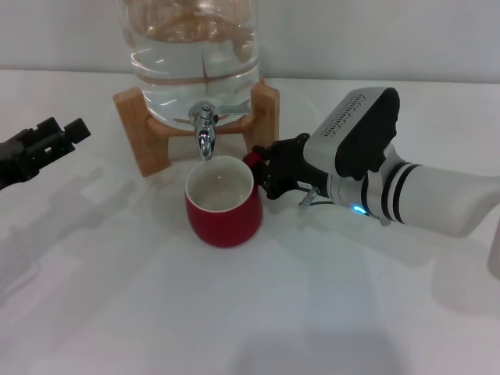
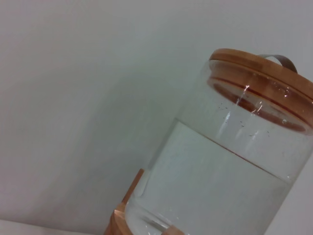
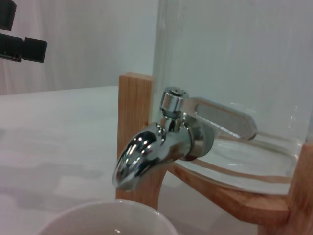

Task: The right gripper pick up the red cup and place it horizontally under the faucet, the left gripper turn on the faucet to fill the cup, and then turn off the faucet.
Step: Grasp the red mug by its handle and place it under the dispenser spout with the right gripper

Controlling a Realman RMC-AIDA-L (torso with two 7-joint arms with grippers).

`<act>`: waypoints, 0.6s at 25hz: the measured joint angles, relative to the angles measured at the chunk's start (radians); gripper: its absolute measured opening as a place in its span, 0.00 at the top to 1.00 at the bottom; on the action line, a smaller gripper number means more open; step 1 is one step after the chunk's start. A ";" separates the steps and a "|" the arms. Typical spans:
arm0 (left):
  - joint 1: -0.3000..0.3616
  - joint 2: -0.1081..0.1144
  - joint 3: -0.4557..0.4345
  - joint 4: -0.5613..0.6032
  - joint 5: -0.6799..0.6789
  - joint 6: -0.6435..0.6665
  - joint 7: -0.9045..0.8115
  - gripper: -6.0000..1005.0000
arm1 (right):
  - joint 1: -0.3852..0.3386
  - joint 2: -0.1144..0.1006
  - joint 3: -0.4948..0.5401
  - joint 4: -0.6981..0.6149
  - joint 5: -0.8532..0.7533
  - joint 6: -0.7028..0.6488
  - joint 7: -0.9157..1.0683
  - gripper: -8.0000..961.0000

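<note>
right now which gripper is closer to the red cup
Right. The right gripper is at the red cup, on its handle side; the left gripper hangs well off to the cup's left, apart from it.

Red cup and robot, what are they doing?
The right gripper holds the red cup by its handle, upright on the table under the faucet of a big water jar. No water is running. The left gripper waits off to the side, away from the faucet.

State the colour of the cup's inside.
White inside the red cup; clearest in the head view.
</note>
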 joint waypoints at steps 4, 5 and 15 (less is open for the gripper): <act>0.000 0.000 0.000 0.000 0.000 0.000 0.000 0.11 | 0.001 0.000 -0.002 -0.001 -0.003 -0.002 0.000 0.83; 0.000 0.000 0.000 0.000 0.000 0.001 0.000 0.11 | 0.000 0.000 -0.003 -0.003 -0.003 -0.002 0.000 0.83; 0.000 0.000 0.000 -0.003 0.000 0.000 0.000 0.11 | -0.013 0.000 -0.018 -0.017 0.003 0.003 0.008 0.83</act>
